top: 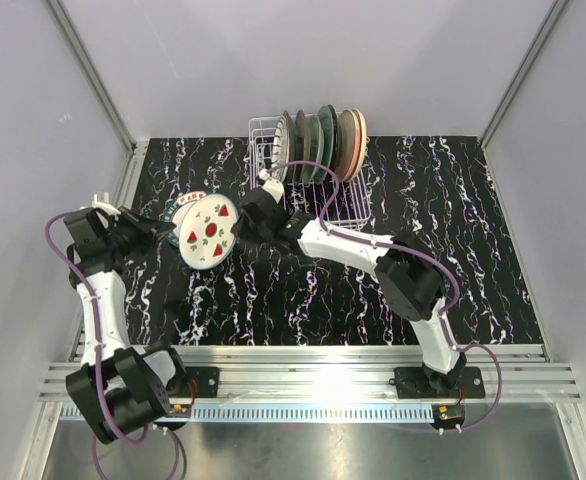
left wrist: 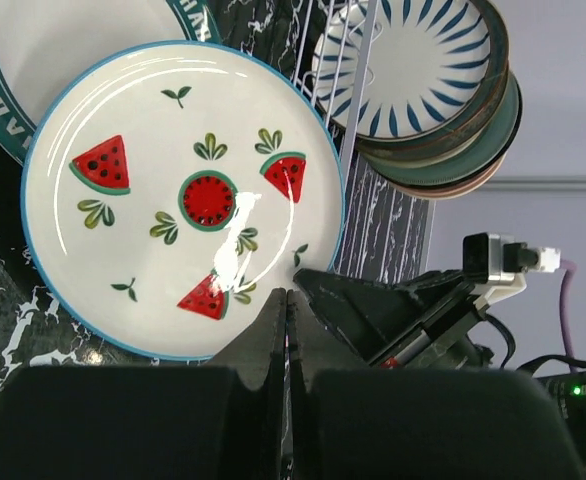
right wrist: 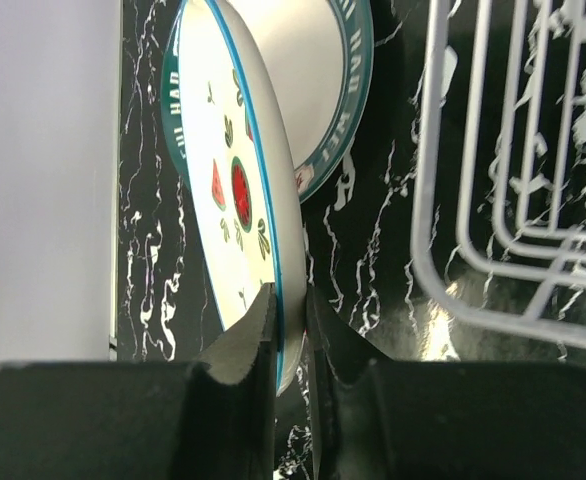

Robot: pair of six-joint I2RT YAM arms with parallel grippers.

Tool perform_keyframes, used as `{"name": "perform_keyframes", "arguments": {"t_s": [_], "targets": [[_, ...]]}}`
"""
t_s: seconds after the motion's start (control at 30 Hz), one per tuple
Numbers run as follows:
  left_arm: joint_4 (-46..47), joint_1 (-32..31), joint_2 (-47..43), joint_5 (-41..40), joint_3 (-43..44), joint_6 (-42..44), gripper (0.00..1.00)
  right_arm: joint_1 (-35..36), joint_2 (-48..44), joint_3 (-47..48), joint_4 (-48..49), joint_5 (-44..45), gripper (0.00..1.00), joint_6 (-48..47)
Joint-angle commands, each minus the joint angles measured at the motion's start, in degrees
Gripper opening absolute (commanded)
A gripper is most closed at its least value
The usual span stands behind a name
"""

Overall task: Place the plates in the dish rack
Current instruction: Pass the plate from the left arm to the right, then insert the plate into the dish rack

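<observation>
Room: plain white walls on three sides, and a black mat veined with white over the whole table.
Right gripper: nipped onto the rim of the watermelon plate, one finger on each face, with only the rim's thickness between them.
Watermelon plate: standing out from the right fingertips, on edge and tilted. It looks lifted off the mat, though I can't be sure its far rim is free.
Why held so: my guess is that a rim grip keeps it upright, so it can drop edge-first between the prongs.
Left gripper: fully shut with nothing in it, its tips aimed at the painted face just ahead. I can't tell whether they touch. It may be there as a steadying stop.
Teal plate: flat on the mat just past the right fingertips, behind the held plate and waiting its turn.
Rack: near, beyond the right gripper and off to its right. The bare wire end is the end closest to it.
Racked plates: a row on edge filling the end farther from the gripper.
Mat: bare and glossy near the right arm.
</observation>
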Motion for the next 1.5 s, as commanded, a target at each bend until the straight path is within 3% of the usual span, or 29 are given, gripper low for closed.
{"name": "perform_keyframes", "arguments": {"t_s": [0.0, 0.47, 0.83, 1.17, 1.47], "targets": [[-1.75, -0.73, 1.72, 0.96, 5.57, 4.33, 0.0, -2.22, -6.17, 4.9, 6.4, 0.32, 0.0, -2.56], [-6.23, -5.02, 6.91, -5.01, 12.87, 10.48, 0.0, -7.94, -4.5, 16.66, 1.75, -0.66, 0.0, -12.31], [-9.21, -12.68, 9.1, -16.35, 19.09, 18.03, 0.06, -12.86, -0.46, 30.74, -5.55, 11.29, 0.0, -19.6], [-6.41, -16.55, 7.97, -17.94, 15.95, 19.8, 0.04, -13.39, 2.8, 40.41, -6.26, 23.86, 0.0, -33.5], [-5.88, -16.98, 6.3, -17.23, 14.63, 19.62, 0.01, -13.39, 3.5, 40.24, -5.38, 29.4, 0.0, -38.33]]}}
